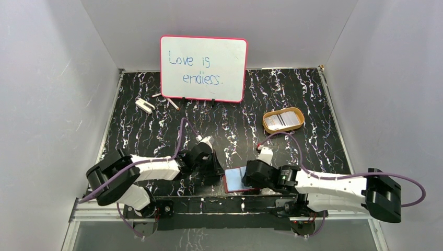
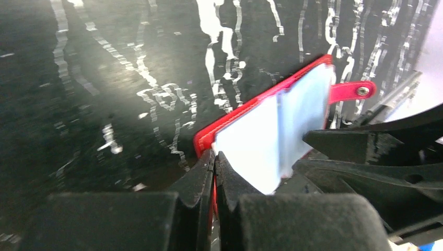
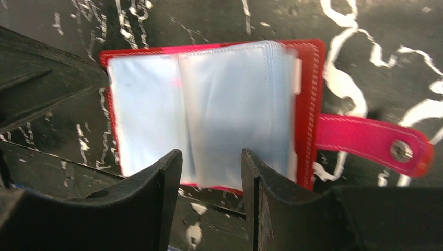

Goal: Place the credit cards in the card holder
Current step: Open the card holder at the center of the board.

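Black marbled surface (image 1: 156, 130): card holder (image 1: 237, 179) open at near edge, left fingers (image 2: 196, 180) clamped on its cover, right fingers (image 3: 156, 183) apart over its sleeves; credit cards (image 1: 282, 121) seemingly all in the tray (image 1: 264, 120), none loaded yet.

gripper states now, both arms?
left gripper: shut on the card holder edge.
right gripper: open, jaws apart over the card holder's sleeves.

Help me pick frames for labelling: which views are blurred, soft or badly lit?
Top external: sharp and evenly lit, with the whiteboard writing legible. Left wrist: the table veining is smeared and the near foreground is out of focus. Right wrist: the card holder has hazy clear sleeves, while its red stitching is crisper.
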`<action>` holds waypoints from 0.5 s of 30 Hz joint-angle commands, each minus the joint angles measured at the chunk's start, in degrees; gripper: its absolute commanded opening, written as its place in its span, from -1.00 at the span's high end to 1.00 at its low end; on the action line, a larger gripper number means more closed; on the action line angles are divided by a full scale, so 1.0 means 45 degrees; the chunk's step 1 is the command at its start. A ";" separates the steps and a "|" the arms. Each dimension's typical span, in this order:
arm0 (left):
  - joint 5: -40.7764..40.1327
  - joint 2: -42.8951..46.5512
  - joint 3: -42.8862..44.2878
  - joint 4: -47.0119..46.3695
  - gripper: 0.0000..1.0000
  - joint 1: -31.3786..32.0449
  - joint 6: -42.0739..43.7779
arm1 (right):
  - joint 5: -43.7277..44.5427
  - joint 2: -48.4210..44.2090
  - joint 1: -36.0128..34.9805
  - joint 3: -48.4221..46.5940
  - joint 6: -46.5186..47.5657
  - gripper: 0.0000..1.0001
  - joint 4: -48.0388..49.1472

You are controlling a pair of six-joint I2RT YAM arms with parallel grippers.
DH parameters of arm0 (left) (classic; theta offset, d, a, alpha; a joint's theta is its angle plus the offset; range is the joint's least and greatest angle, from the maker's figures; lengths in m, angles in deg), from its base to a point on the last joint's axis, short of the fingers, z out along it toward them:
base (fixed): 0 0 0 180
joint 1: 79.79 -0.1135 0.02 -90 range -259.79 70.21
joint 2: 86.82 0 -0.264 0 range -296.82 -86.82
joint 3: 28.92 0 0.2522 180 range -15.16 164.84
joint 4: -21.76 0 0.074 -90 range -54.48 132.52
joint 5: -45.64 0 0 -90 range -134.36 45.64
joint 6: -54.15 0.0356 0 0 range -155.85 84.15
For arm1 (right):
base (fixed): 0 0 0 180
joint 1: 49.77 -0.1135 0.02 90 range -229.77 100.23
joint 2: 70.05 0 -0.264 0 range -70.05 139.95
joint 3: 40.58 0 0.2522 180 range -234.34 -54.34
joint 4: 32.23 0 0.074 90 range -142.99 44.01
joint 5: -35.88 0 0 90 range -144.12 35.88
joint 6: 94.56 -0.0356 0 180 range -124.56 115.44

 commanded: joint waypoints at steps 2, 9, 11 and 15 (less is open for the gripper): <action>-0.2138 0.1867 0.0591 0.3524 0.98 -0.0053 0.0944 | -0.0745 0.2227 0.0011 0.0247 -0.0559 -0.08 0.1901; -0.3713 0.4740 0.0996 0.6074 0.86 -0.0239 0.1538 | 0.0076 0.3430 -0.0116 -0.1259 -0.0395 -0.09 0.2144; -0.3791 0.5325 0.0880 0.6292 0.84 -0.0259 0.1504 | 0.0610 0.3011 -0.0120 -0.1544 -0.0270 -0.10 0.1265; -0.3557 0.5848 0.0429 0.5921 0.83 -0.0260 0.1275 | 0.1185 0.1834 -0.0111 -0.1178 -0.0486 -0.11 -0.0347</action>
